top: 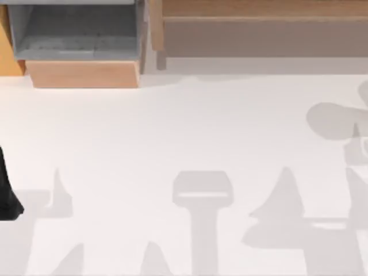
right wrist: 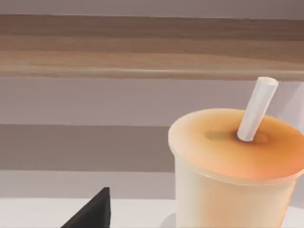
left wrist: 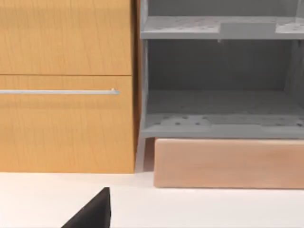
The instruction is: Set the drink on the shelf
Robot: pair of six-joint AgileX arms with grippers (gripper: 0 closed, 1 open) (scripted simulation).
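The drink [right wrist: 232, 166] is a pale cup with an orange lid and a white straw [right wrist: 255, 109]. It stands upright on the white table, close in front of the right wrist camera. Behind it run the light-brown horizontal planks of the shelf [right wrist: 142, 52]. From above, the shelf [top: 259, 11] lies along the table's far right, with its upright post [top: 156, 29] at its left end. A black part of my right gripper [right wrist: 92, 211] shows beside the drink, apart from it. My left arm [top: 7, 195] sits at the table's left edge.
A grey-lined box with a pale wood front [top: 80, 34] stands at the far left, also in the left wrist view [left wrist: 218, 118]. Next to it is an orange wooden cabinet [left wrist: 66, 118] with a thin metal handle [left wrist: 57, 91]. Arm shadows fall across the white table [top: 172, 132].
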